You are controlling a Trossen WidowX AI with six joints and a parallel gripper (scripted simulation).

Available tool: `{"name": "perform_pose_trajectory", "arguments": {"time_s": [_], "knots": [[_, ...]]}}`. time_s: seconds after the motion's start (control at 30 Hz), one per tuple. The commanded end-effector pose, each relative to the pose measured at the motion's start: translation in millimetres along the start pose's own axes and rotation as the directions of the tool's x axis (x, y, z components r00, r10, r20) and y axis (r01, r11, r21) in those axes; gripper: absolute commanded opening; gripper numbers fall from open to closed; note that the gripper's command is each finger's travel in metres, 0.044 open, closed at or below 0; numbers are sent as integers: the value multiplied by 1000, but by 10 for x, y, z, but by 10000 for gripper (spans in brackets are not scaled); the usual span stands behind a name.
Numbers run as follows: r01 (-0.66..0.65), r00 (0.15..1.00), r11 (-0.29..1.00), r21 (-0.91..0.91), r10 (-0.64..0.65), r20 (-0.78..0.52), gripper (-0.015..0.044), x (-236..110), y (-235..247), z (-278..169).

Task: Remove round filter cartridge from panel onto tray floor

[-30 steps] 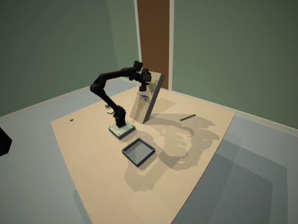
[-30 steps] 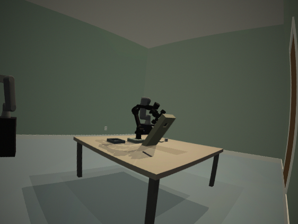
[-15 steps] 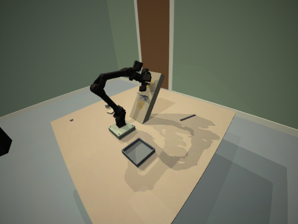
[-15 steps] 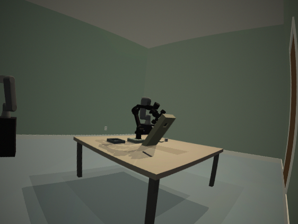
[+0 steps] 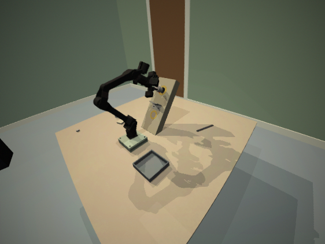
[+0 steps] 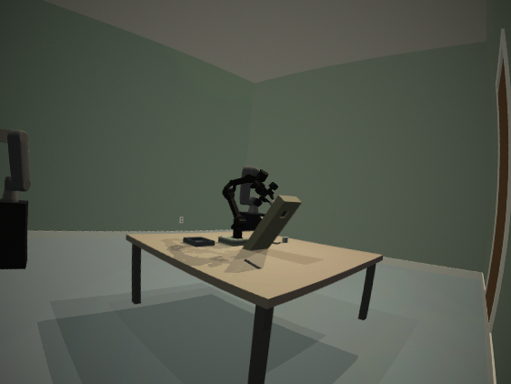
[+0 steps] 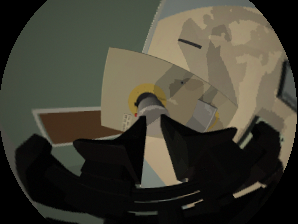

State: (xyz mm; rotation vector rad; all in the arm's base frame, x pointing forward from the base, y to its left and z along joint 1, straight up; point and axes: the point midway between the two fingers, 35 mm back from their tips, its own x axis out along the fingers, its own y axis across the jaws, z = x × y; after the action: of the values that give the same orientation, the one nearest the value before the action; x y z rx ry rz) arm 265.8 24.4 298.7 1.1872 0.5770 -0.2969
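The tan service panel (image 5: pixel 171 96) (image 6: pixel 273 223) (image 7: pixel 123 76) leans tilted on the table. My gripper (image 5: pixel 158 89) (image 7: pixel 152 116) is at the panel's upper yellow ring (image 5: pixel 165 88) (image 7: pixel 136 92). It is shut on the grey round filter cartridge (image 5: pixel 161 91) (image 7: pixel 150 102), whose body shows as a short cylinder sticking out of the ring toward the fingers. The slots on its face are hidden by the fingers. The dark square tray (image 5: pixel 135 166) (image 6: pixel 198 241) lies flat on the table in front of the arm's base (image 5: pixel 133 141), well below and apart from the gripper.
A second yellow ring (image 5: pixel 153 114) and a dark fitting (image 5: pixel 156 106) sit lower on the panel. A thin black bar (image 5: pixel 205 128) (image 6: pixel 252 263) (image 7: pixel 190 43) lies on the table beyond the panel. A small dark piece (image 5: pixel 77 130) lies at the far left.
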Motion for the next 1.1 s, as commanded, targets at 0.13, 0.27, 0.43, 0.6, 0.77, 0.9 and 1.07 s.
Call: {"name": "perform_pose_trajectory", "arguments": {"time_s": [0.13, 0.27, 0.43, 0.6, 0.77, 0.9, 1.07], "knots": [[-12, 1000, 1000, -1, 12, -2, 0, -57, 37, 4], [-11, 1000, 1000, -1, 11, -2, 0, -52, -34, -19], [-11, 1000, 1000, -1, 11, -2, 0, -38, -185, -68], [-10, 1000, 1000, -1, 10, -2, 0, -18, -339, -119], [-10, 1000, 1000, -1, 10, -3, 0, 8, -494, -170], [-9, 1000, 1000, -1, 9, -3, 0, 34, -620, -211], [-2, 1000, 1000, 1, 2, 0, 26, 38, -650, -213]]}}
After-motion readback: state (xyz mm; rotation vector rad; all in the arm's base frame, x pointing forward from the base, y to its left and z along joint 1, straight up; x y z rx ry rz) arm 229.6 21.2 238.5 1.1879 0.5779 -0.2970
